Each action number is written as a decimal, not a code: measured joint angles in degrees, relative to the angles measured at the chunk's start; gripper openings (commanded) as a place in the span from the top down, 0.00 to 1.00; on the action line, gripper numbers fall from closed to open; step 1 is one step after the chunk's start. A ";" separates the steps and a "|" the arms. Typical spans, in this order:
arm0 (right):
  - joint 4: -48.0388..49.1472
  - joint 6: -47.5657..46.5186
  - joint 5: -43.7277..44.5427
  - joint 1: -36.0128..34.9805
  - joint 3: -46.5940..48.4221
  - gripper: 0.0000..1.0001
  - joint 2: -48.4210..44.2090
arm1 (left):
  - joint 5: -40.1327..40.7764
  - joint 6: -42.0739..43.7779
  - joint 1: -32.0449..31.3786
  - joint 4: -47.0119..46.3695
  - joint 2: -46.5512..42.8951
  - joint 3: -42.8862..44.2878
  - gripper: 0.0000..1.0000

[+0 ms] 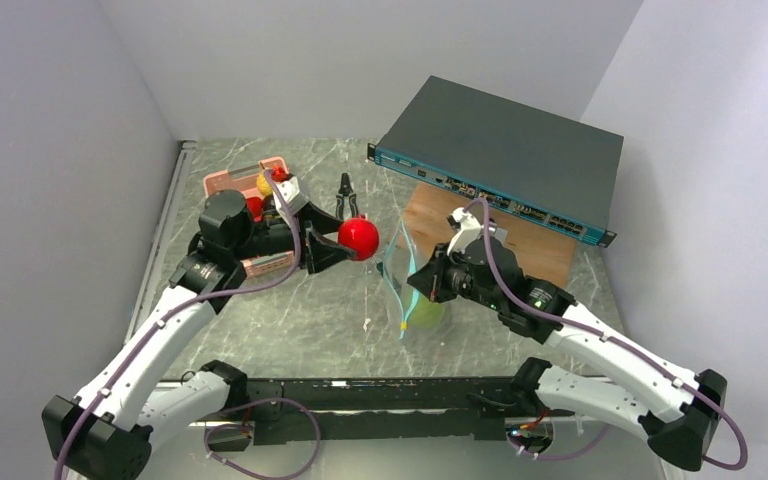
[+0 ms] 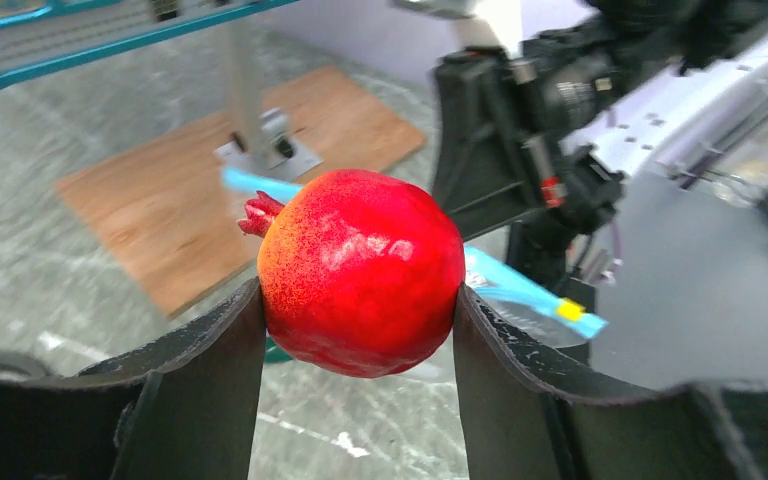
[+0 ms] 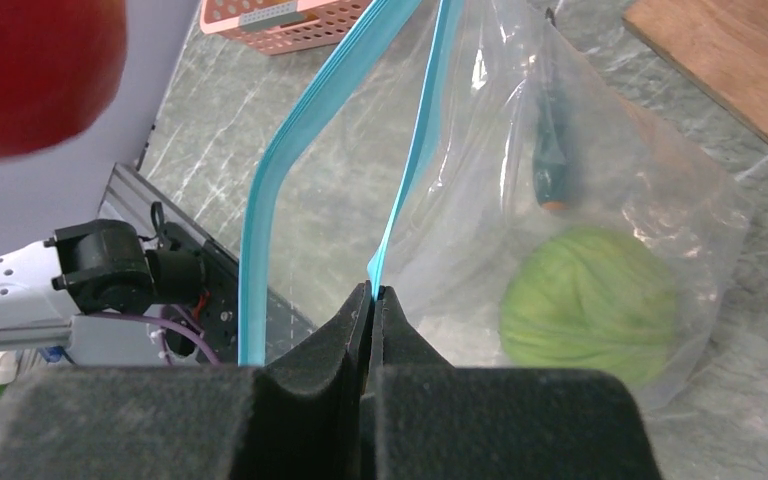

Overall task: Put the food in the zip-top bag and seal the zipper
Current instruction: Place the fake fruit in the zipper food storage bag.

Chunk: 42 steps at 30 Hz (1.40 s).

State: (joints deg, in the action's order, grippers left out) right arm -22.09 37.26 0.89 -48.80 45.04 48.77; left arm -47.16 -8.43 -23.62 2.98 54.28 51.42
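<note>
My left gripper [image 1: 345, 243] is shut on a glossy red pomegranate [image 1: 359, 237], held above the table just left of the bag; it fills the left wrist view [image 2: 360, 272] between both fingers. The clear zip-top bag [image 1: 415, 290] stands open, its teal zipper strip [image 3: 270, 180] parted into two edges. My right gripper [image 3: 372, 292] is shut on one zipper edge and holds the mouth up. A green fruit [image 3: 590, 305] lies inside the bag, and a dark orange-tipped item [image 3: 550, 150] lies on the table outside it, seen through the clear plastic.
A pink basket [image 1: 245, 185] with more food stands at the back left. Black pliers [image 1: 346, 195] lie behind the pomegranate. A wooden board [image 1: 520, 245] and a raised dark network switch [image 1: 505, 150] are at the back right.
</note>
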 measured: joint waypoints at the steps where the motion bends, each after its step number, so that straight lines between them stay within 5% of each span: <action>1: 0.50 0.07 -0.39 0.00 0.00 1.00 0.48 | -2.03 -0.50 -0.72 -1.46 0.15 -0.09 0.81; 13: 3.52 1.22 -2.75 -0.44 1.68 1.00 3.04 | -6.64 0.00 -9.68 -0.63 9.70 1.33 0.83; 27: 0.24 1.31 -0.59 -0.31 3.06 1.00 -0.74 | 5.11 6.73 -14.38 14.97 16.90 9.05 0.87; 33: 4.72 1.36 -3.72 -1.20 3.34 1.00 -0.72 | 8.83 8.37 -14.91 17.00 17.33 9.05 0.84; 42: 7.54 1.33 -5.44 -3.13 4.68 1.00 3.15 | 13.60 9.33 -15.10 17.14 17.07 9.03 0.65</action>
State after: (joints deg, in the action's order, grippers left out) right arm -14.55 38.59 -4.56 -51.92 49.71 51.92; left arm -33.56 0.91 -38.72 20.12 71.35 60.45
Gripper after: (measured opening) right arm 0.010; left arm 0.627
